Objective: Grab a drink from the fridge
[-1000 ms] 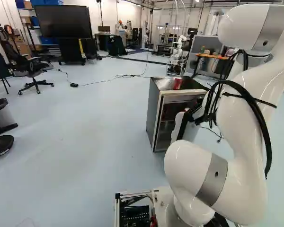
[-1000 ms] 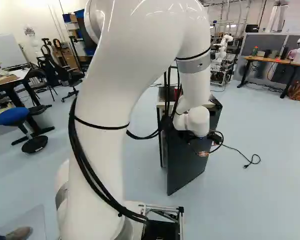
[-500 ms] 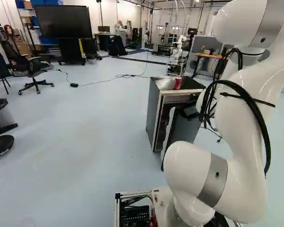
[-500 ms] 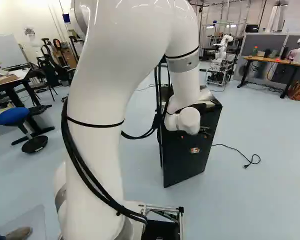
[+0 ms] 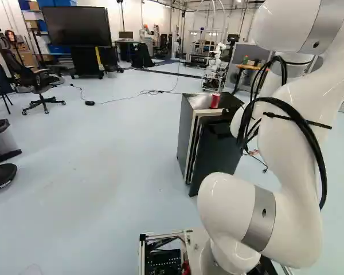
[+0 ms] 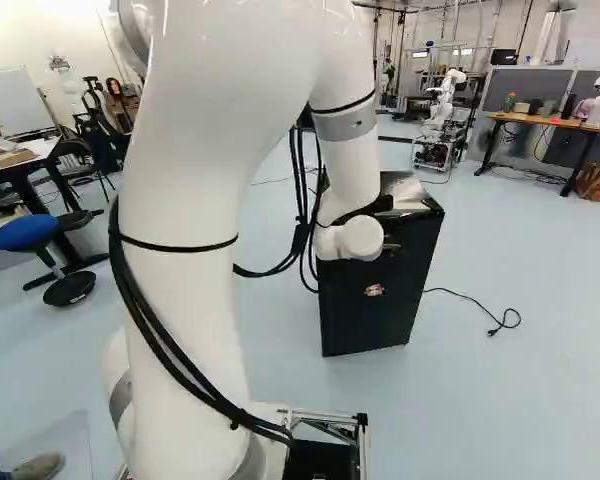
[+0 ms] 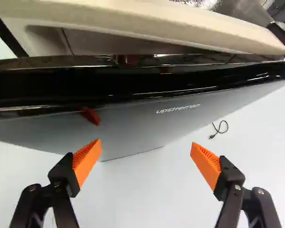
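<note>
Fridge door [image 5: 215, 154] has swung nearly shut, twelve o'clock! Pincer [image 7: 145, 154] spread, red can [image 5: 215, 100] on top; I'm likely finishing.

The fridge [image 5: 185, 134] stands ahead of me, its door [image 5: 218, 157] across the front, slightly apart from the cabinet. On its top, near the front edge, stands a can [image 5: 215, 101]. A cord [image 6: 472, 299] lies on the floor to the right. Well behind the fridge stands another robot [image 6: 443, 102]; farther right, a bottle [image 6: 510, 101] stands near the desk's [image 6: 540, 121] left end.
</note>
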Tool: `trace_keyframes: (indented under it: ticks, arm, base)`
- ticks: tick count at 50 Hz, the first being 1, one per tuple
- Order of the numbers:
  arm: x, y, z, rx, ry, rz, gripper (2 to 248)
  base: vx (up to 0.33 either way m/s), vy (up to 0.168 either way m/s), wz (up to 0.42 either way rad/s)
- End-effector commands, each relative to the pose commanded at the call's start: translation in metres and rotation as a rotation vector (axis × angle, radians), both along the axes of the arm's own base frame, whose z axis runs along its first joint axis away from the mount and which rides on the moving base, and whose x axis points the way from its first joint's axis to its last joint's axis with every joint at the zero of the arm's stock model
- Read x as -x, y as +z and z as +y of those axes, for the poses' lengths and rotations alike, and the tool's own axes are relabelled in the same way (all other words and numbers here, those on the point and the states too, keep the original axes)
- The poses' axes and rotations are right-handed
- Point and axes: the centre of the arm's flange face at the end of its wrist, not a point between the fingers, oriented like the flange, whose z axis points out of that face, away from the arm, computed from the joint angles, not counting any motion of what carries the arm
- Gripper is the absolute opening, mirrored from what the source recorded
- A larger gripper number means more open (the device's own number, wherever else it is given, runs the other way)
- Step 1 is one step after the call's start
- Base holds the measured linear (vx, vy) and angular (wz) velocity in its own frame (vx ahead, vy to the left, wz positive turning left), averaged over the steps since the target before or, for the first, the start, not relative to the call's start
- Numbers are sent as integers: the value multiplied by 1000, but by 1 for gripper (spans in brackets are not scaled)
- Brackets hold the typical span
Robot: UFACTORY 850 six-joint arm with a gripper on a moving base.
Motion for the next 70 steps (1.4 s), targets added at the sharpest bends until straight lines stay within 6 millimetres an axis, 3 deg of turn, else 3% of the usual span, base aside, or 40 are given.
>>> trace_keyframes:
  ticks: [20, 70]
  arm:
    - [-7, 1, 25, -3, 52, 1, 247]
    - [-19, 5, 30, -2, 80, -65, 247]
  base:
    - [0, 0, 0]
    - [0, 0, 0]
